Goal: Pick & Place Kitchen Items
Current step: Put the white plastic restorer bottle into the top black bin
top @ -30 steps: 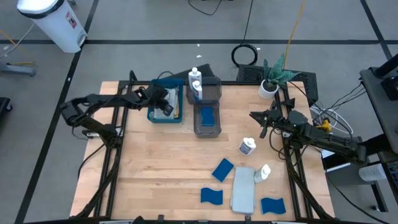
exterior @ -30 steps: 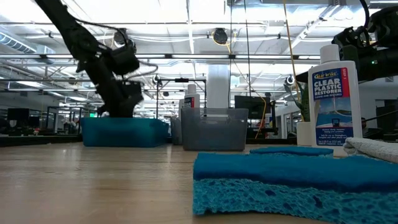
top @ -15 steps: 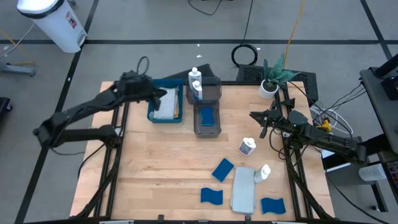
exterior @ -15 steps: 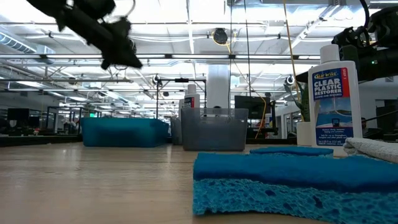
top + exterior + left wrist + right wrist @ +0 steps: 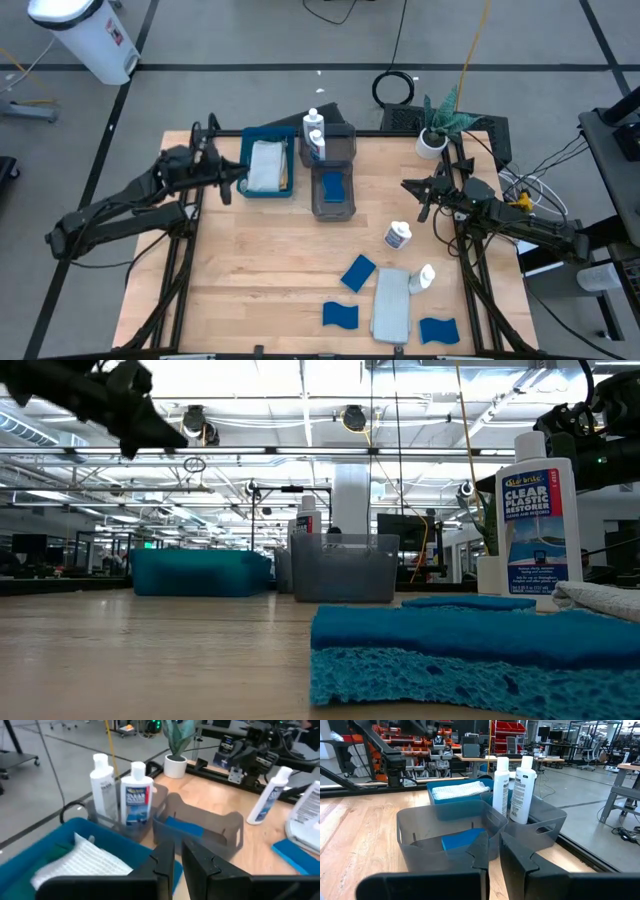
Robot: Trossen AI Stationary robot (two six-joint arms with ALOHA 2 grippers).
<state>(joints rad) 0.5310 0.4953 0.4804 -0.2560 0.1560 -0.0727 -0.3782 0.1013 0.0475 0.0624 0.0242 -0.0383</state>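
1. Two arms are seen, nothing carried. The left gripper (image 5: 228, 181) is held above the table's left edge, just beside the blue tray (image 5: 243, 186), its fingers (image 5: 162, 865) pressed together on nothing.
2. The right gripper (image 5: 413, 189) is parked over the table's right side, fingers (image 5: 479, 856) closed and empty, pointed at the grey bins (image 5: 332, 205).
3. Just ahead of the left fingers, a light grey cloth (image 5: 266, 164) lies in the tray; two white bottles (image 5: 315, 135) stand in the farther bin, and a blue sponge (image 5: 333, 186) lies in the nearer one.
4. Well away from both pairs of fingers, a standing bottle (image 5: 398, 236), another bottle (image 5: 424, 277), a folded cloth (image 5: 392, 303) and three sponges (image 5: 357, 272) are left on the near table.
5. Versus a second ago: the left gripper has been pulled out of the tray to its left; the right arm is unchanged.
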